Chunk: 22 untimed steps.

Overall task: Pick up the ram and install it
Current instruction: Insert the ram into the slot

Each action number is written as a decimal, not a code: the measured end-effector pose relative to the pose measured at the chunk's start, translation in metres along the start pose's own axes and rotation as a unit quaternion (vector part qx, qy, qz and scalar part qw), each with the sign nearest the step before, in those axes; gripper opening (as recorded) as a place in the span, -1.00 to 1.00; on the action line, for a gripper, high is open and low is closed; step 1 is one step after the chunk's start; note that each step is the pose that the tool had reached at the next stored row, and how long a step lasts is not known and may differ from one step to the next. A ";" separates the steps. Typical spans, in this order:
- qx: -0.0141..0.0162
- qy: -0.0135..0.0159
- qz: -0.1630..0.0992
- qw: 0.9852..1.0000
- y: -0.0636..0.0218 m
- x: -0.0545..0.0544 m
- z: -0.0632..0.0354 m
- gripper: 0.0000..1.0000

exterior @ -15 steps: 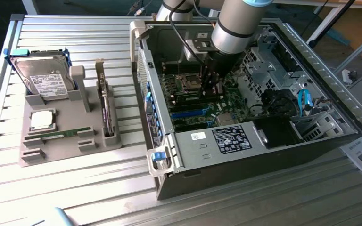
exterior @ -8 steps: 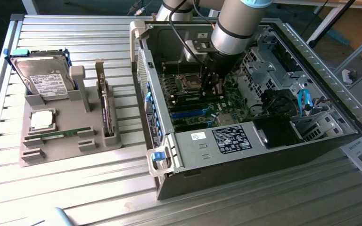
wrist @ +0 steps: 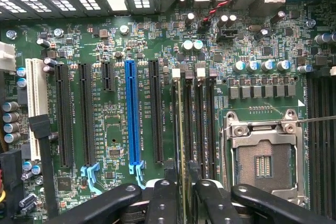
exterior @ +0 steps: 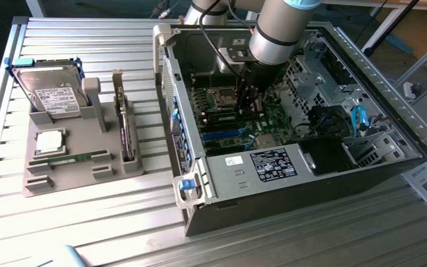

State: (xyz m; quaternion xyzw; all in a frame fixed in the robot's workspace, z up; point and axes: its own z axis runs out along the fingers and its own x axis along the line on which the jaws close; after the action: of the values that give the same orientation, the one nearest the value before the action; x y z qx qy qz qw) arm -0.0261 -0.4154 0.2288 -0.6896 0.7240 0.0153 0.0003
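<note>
A ram stick [wrist: 181, 124] stands on edge in a memory slot of the motherboard [wrist: 115, 119], beside the empty processor socket [wrist: 262, 161]. My gripper [wrist: 182, 182] straddles its top edge; the fingers [wrist: 167, 192] stand slightly apart, with a small gap beside the stick. In the exterior view the gripper [exterior: 248, 104] reaches down into the open computer case [exterior: 273, 167], over the motherboard's slots. Another green ram stick [exterior: 69, 159] stands on edge in the grey parts tray [exterior: 65, 178] at the exterior view's left.
The tray also holds a hard drive [exterior: 50, 97], a silver processor chip [exterior: 50, 142] and an upright expansion card [exterior: 124, 130]. Inside the case are drive cages, blue cables [exterior: 358, 119] and a power supply [exterior: 273, 164]. A long blue card slot [wrist: 132, 114] lies near the ram.
</note>
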 end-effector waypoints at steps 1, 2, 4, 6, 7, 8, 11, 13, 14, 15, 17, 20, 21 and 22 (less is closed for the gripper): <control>0.000 0.000 0.000 1.000 0.0000 0.000 0.0000 -0.56; 0.000 0.000 0.000 1.000 0.0000 0.000 -0.0002 -0.56; 0.000 0.001 0.000 1.000 0.0000 0.000 -0.0047 -0.56; 0.000 0.001 0.000 1.000 0.0003 0.000 -0.0166 -0.56; 0.000 0.001 0.000 1.000 0.0003 0.000 -0.0195 -0.56; 0.000 0.001 0.000 1.000 0.0003 0.000 -0.0210 -0.56; 0.000 0.001 0.000 1.000 0.0005 -0.001 -0.0286 -0.73; 0.000 0.001 -0.001 1.000 0.0007 -0.001 -0.0349 -0.80; 0.000 0.001 -0.011 1.000 0.0007 -0.001 -0.0351 -0.80; 0.000 0.001 -0.020 1.000 0.0007 -0.001 -0.0352 -0.80; -0.001 0.002 -0.038 0.999 0.0002 -0.001 -0.0353 -0.80; -0.002 0.002 -0.038 0.999 -0.0041 -0.001 -0.0354 -0.80; -0.003 0.002 -0.038 0.999 -0.0066 -0.001 -0.0354 -0.80; -0.004 0.002 -0.038 0.999 -0.0095 -0.002 -0.0355 -0.80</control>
State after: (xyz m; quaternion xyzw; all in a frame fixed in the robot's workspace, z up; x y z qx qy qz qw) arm -0.0158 -0.4151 0.2641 -0.7169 0.6970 0.0166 -0.0031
